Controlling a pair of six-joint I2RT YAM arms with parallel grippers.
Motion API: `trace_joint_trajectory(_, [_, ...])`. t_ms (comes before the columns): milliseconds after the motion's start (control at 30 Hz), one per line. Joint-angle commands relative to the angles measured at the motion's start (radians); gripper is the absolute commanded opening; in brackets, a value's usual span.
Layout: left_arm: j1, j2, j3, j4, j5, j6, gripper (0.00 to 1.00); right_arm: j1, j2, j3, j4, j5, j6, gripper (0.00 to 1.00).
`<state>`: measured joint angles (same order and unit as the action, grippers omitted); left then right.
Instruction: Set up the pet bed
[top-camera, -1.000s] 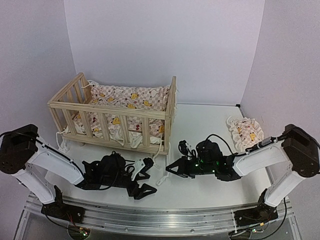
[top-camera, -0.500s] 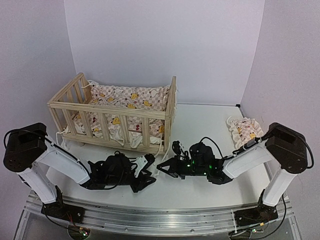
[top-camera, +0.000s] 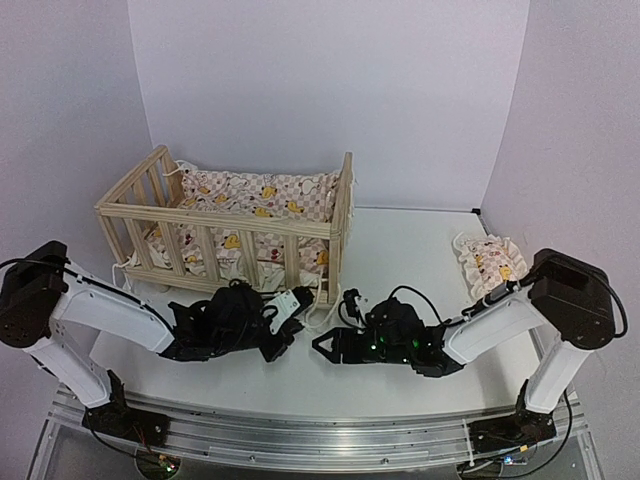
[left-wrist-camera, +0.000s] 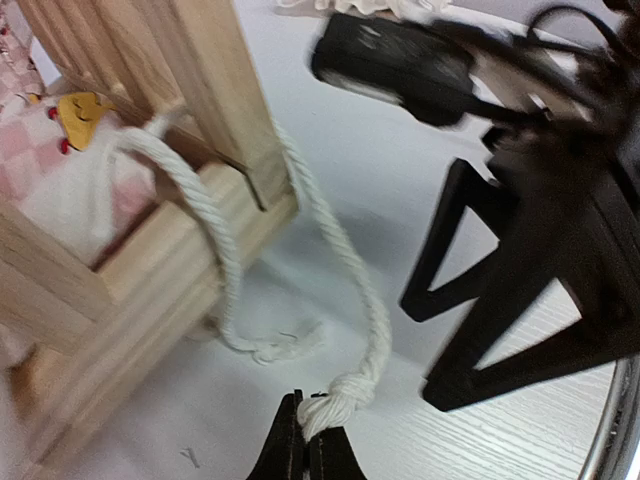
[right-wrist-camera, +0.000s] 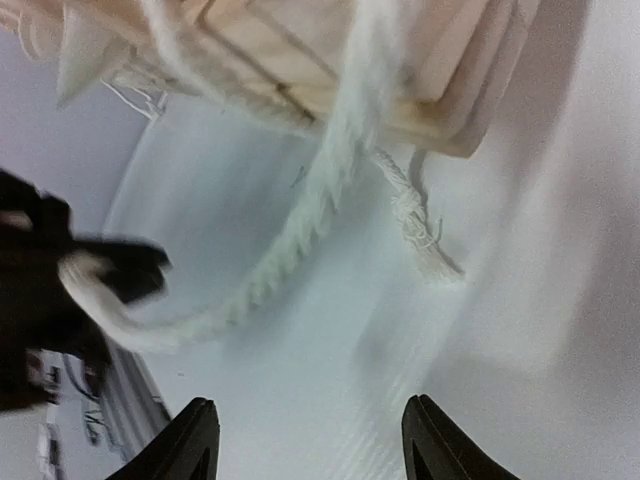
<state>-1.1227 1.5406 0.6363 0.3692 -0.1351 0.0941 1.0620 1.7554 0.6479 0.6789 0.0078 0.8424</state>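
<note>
White rope (left-wrist-camera: 373, 312) pinched by left gripper (left-wrist-camera: 304, 432): wrist-view only.

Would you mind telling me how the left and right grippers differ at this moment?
The left gripper is shut on the knot of a white rope; the right gripper is open, holding nothing. The left gripper lies closer to the pet bed's corner than the right gripper. Both are low over the table, facing that corner.

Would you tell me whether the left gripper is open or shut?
Shut: the left gripper pinches the knot of the white twisted rope.
</note>
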Motion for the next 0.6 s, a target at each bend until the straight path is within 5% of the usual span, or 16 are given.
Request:
trace_joint_trajectory(0, [0.029, -0.075, 0.057, -0.110, -0.088, 0.146, 0.00, 0.075, 0.033, 0.046, -0.087, 0.270, -0.367, 0.64])
trace_joint_trajectory(233, [0.047, -0.117, 0.041, -0.118, -0.117, 0.187, 0.00, 0.084, 0.194, 0.142, -0.004, 0.411, -0.578, 0.64])
trace_joint_trajectory(567, [0.062, -0.120, 0.036, -0.095, -0.098, 0.196, 0.00, 0.083, 0.347, 0.259, -0.014, 0.514, -0.652, 0.65])
